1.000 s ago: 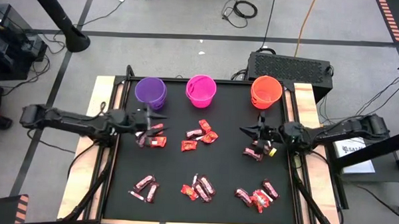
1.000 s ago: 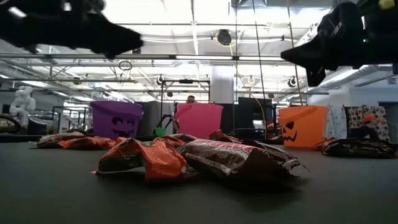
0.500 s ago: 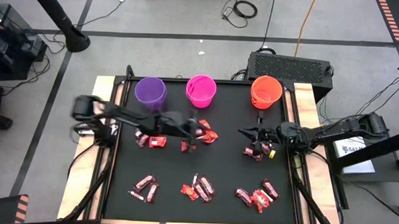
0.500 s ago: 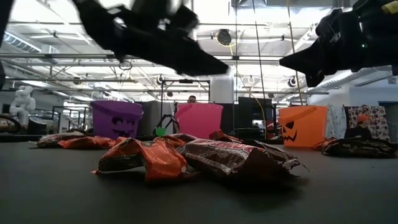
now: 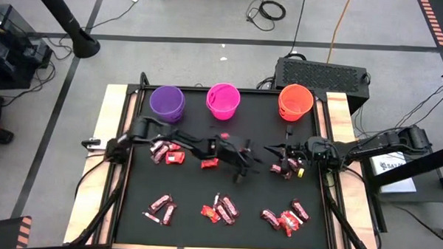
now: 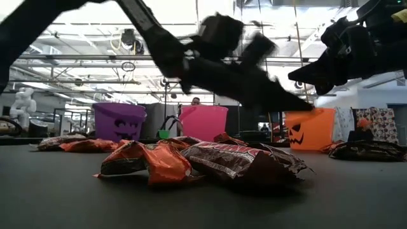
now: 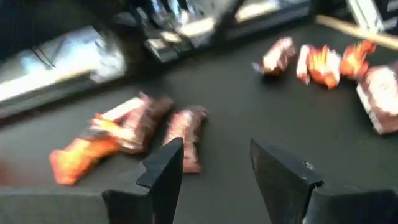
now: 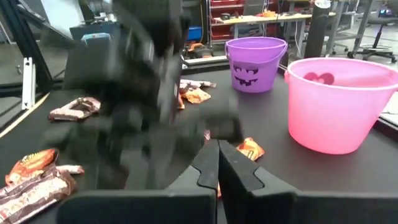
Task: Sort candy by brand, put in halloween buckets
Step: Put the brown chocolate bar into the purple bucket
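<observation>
From my remote station I count three Halloween pails in a row along the far edge of the worktop [image 5: 133, 210]: a purple bucket [image 5: 167, 102], a pink bucket [image 5: 223, 99] and an orange bucket [image 5: 295, 101], all upright. The wrapped candy lies on the black mat in six loose clusters: a left middle cluster [image 5: 166, 154] below the purple pail, a centre cluster [image 5: 210, 162] partly under the left arm, a right middle cluster [image 5: 285, 169] beneath the right arm, and three along the near edge, the near-left cluster [image 5: 160, 208], near-centre cluster [image 5: 221, 210] and near-right cluster [image 5: 286, 217]; I cannot count single pieces reliably. The worktop is pale wood with a black mat, standing on a grey floor crossed by dark tape lines and cables; the low view shows a bright workshop hall beyond, with a person [image 6: 195, 101] behind the pink pail. The left gripper [image 5: 242, 156] reaches across the middle of the mat, its fingers [image 7: 166, 171] spread apart and holding nothing. The right gripper [image 5: 272, 150] hovers over the right middle cluster, fingers pressed together, empty. A second ago the left gripper hung near the purple pail; it has since swept right to mid-mat, while the right one has barely shifted.
</observation>
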